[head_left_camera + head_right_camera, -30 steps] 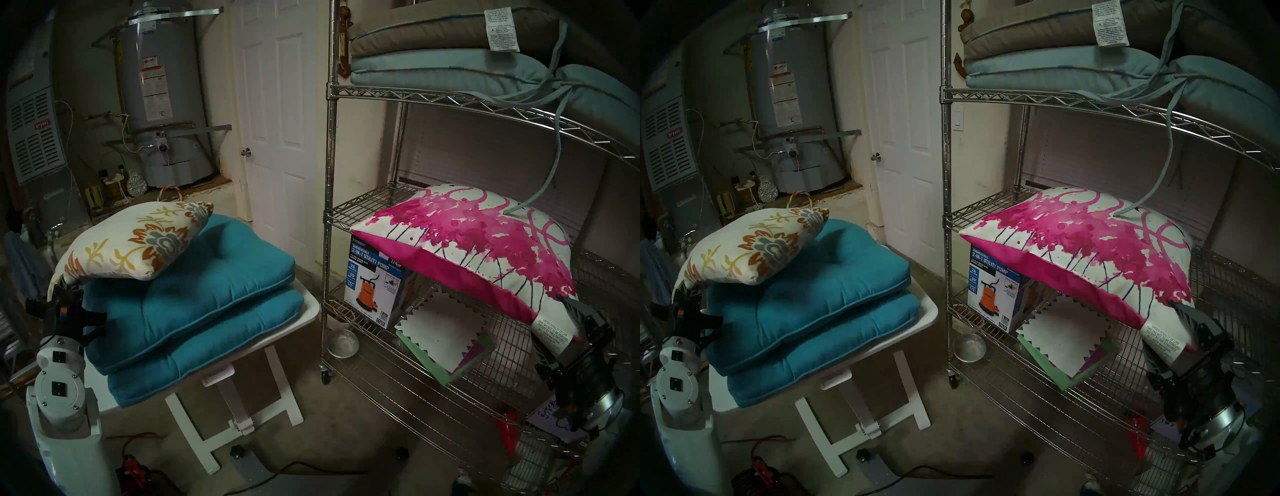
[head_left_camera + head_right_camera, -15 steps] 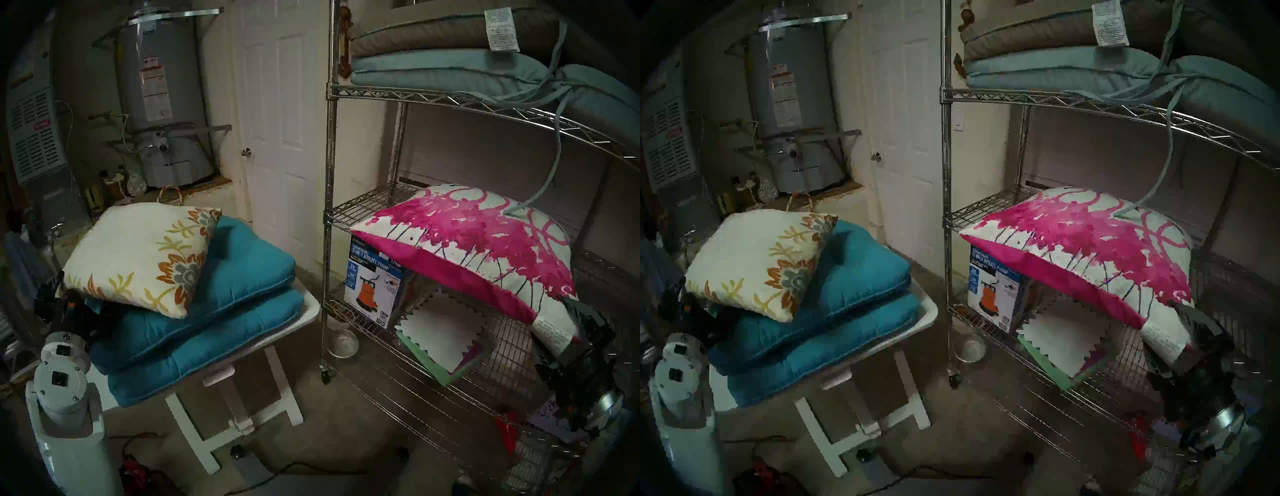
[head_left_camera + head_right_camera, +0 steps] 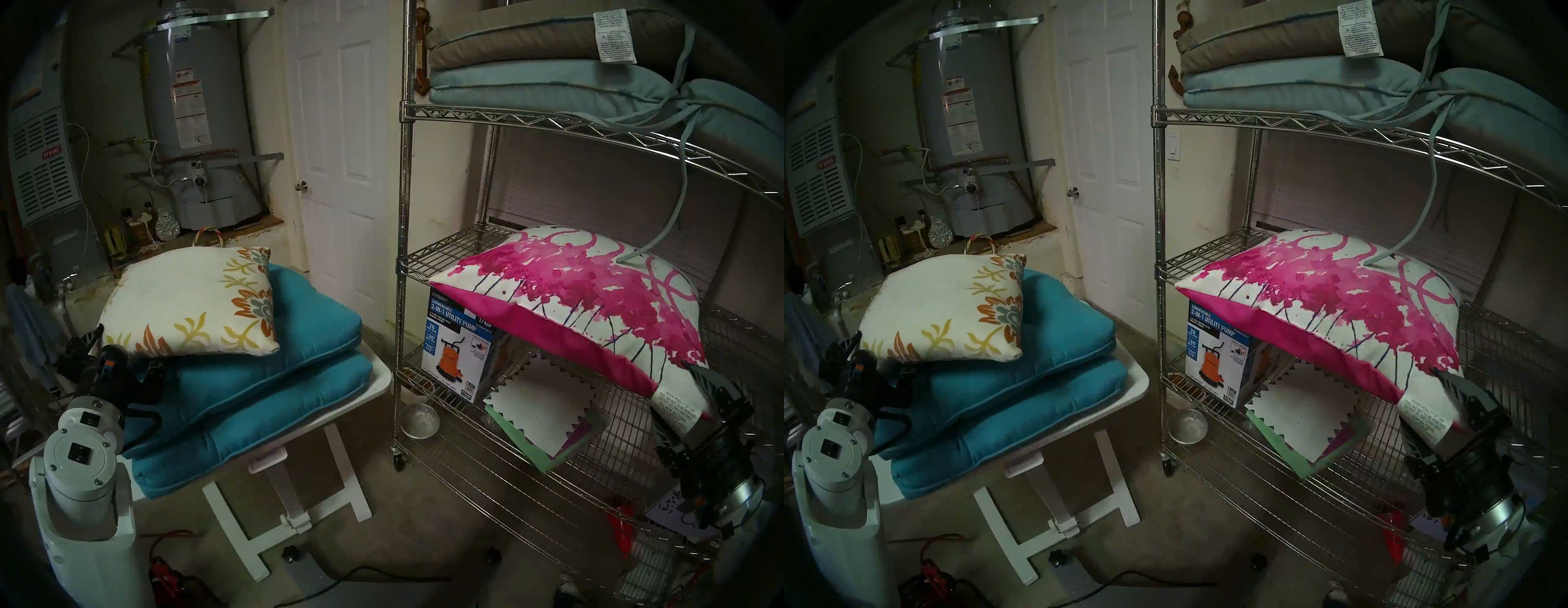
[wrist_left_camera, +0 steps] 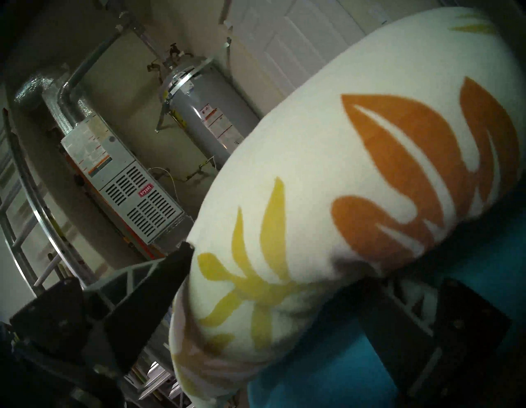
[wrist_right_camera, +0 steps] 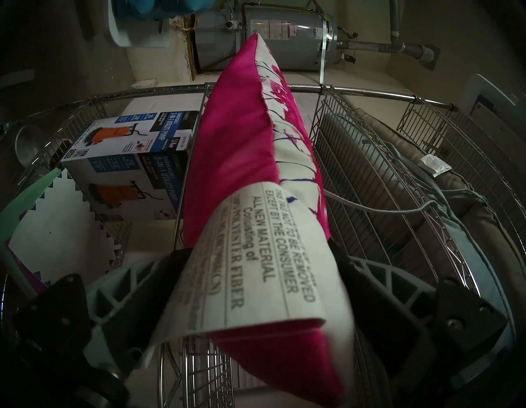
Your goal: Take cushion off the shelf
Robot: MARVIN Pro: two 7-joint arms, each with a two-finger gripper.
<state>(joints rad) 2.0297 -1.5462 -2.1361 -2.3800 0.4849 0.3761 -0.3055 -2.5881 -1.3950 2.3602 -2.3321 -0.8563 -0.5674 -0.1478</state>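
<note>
Your shelf [image 3: 500, 250] fills the right half of the head view, from 12 round to 5 o'clock, with grey and pale-blue pads on its upper tier. At 8 o'clock stands the worktop [image 3: 382, 378], carrying two teal cushions [image 3: 271, 339] and, on top of them, the floral pillow [image 3: 186, 301].

The thing to take is the pink cushion [image 3: 585, 297]: it lies on the middle tier at 3 o'clock, its near corner hanging off the front edge. A strap [image 3: 674, 199] from the upper pads hangs down onto it.

Your right gripper [image 5: 256, 287] sits at that corner. Its fingers [image 5: 378, 282] stand wide apart on either side of the corner and the tag [image 5: 256, 256], not clamped. Your left gripper [image 4: 284, 287] is at the floral pillow's near edge, fingers spread, holding nothing.

Risks, as I judge them: close now and you may pinch only the tag or thin fabric, so the cushion slips free as you pull. Drag it low and it may snag the wire edge or knock the pump box [image 3: 458, 344] below. The strap may come along and tug the upper pads.
</note>
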